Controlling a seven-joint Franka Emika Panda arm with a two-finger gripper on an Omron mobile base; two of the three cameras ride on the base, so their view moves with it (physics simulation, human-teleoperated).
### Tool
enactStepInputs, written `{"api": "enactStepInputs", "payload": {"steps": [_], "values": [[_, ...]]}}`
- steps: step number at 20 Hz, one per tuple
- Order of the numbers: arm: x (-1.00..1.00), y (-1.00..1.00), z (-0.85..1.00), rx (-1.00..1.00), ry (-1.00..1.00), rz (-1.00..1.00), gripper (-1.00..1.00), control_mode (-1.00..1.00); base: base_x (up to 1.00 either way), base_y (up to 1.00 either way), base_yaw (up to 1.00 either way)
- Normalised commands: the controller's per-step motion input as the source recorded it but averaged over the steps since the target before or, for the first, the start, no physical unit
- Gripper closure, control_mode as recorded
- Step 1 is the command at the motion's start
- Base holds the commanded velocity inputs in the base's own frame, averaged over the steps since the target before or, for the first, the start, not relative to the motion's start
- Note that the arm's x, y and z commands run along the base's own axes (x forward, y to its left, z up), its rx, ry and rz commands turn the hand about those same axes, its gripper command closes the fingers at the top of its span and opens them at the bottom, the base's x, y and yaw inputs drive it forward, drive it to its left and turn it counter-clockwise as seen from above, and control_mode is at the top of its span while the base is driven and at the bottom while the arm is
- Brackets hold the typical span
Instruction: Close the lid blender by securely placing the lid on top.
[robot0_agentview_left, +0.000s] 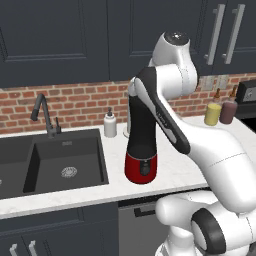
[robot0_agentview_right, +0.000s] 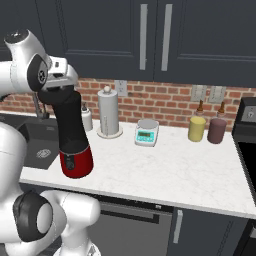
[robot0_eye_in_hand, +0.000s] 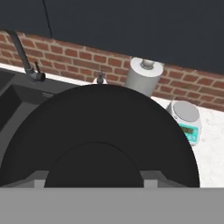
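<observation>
One blender, one lid, one soap dispenser, one paper towel roll, one kitchen scale, two bottles: yellow and maroon, one sink, one faucet

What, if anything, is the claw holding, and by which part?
The claw is shut on the lid, gripping it by the knob at its centre, directly over the blender.

Landmark: blender, standing on the counter. Sink to its left, faucet behind the sink. Soap dispenser just behind the blender. Paper towel roll behind and right. Kitchen scale further right. Two bottles well right, near the wall.
</observation>
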Motion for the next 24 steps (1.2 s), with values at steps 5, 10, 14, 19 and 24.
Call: {"api": "enactStepInputs", "payload": {"steps": [5, 10, 14, 19, 24], "values": [[0.10, 0.00, -0.05, 0.00, 0.00, -0.04, 1.00, -1.00, 0.00, 0.00, 0.00], [0.11, 0.00, -0.12, 0.00, 0.00, -0.03, 1.00, -1.00, 0.00, 0.00, 0.00], [0.17, 0.00, -0.15, 0.02, 0.00, -0.02, 1.00, -1.00, 0.00, 0.00, 0.00], [0.20, 0.00, -0.14, 0.04, 0.00, -0.01, 1.00, -1.00, 0.00, 0.00, 0.00], [0.21, 0.00, -0.13, 0.04, 0.00, -0.01, 1.00, -1.00, 0.00, 0.00, 0.00]]}}
